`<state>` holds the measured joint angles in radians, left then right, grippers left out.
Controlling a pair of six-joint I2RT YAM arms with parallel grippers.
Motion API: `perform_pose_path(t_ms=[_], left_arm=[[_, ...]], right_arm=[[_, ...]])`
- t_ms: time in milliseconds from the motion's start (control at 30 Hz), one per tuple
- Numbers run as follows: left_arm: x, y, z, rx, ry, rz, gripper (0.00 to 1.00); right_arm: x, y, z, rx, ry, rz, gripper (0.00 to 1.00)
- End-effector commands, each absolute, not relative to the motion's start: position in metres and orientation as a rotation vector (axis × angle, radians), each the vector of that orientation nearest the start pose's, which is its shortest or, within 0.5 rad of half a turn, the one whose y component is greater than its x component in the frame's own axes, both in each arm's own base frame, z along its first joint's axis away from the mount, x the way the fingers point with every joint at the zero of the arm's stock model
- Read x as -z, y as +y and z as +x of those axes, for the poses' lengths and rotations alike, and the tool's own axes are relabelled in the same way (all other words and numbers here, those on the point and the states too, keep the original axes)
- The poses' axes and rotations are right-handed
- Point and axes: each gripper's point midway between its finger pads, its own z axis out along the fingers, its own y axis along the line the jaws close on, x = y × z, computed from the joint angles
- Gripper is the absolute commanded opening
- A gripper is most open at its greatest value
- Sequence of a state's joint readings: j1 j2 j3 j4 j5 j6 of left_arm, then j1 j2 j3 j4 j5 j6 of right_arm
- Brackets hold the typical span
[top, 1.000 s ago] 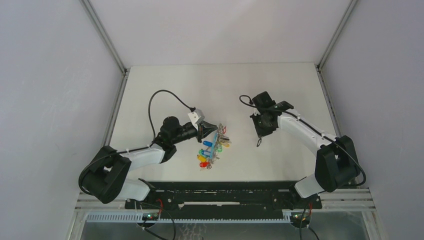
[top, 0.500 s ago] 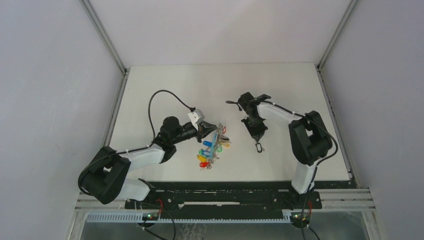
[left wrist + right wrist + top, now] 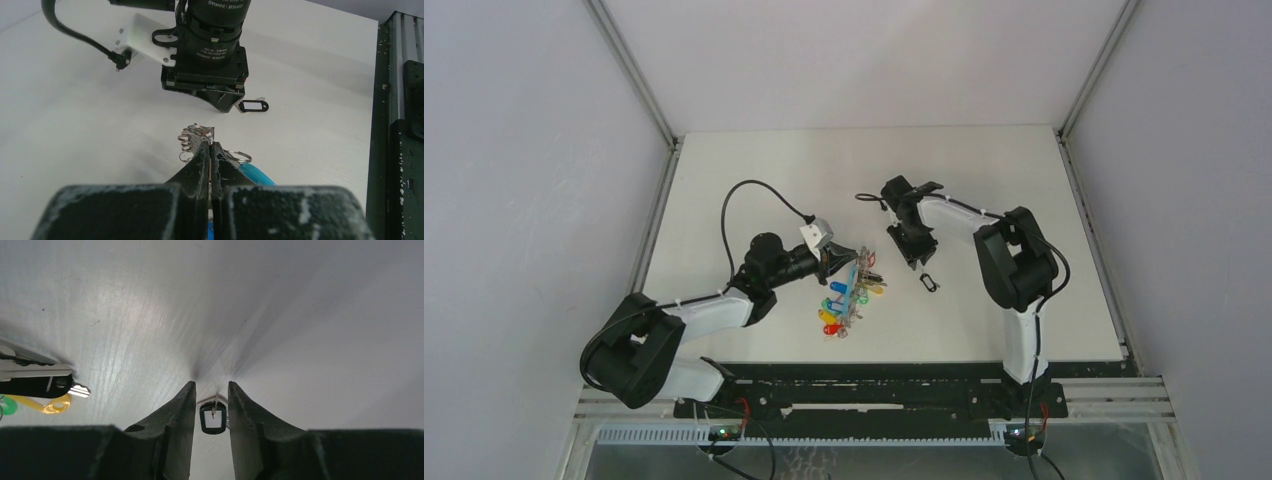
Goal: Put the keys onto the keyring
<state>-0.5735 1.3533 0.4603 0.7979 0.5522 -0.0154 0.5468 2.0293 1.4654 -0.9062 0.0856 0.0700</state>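
Standing between grey walls (image 3: 524, 150), the white table (image 3: 764, 160) bears keys (image 3: 844, 300).

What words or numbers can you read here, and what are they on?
"DAMIAO": white print on the black motor of the right arm's wrist, as best it reads.
The other white lines on that motor: too small and blurred to read.
The keys and the black tag: no words show.
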Motion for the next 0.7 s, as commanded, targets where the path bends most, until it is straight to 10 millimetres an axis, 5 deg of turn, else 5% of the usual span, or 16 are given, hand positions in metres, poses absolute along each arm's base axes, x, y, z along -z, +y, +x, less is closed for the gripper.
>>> perform_pose_path(t_ms=[0, 200, 433, 667], left_arm=[[-0.19, -0.29, 0.279, 0.877, 1.392, 0.873, 0.0], [-0.19, -0.29, 0.279, 0.879, 1.392, 0.873, 0.0], [-0.191, -0.29, 0.278, 0.883, 1.39, 0.873, 0.0], [-0.191, -0.291, 0.278, 0.885, 1.389, 0.876, 0.0]], right_arm=[[-0.061, 0.188, 0.326, 0.0, 2.767, -0.657, 0.33], [-0.081, 0.18, 0.313, -0.083, 2.646, -0.547, 0.37], [-0.068, 0.178, 0.298, -0.142, 2.551, -0.482, 0.32], [-0.065, 0.178, 0.306, -0.175, 2.398, -0.433, 0.27]])
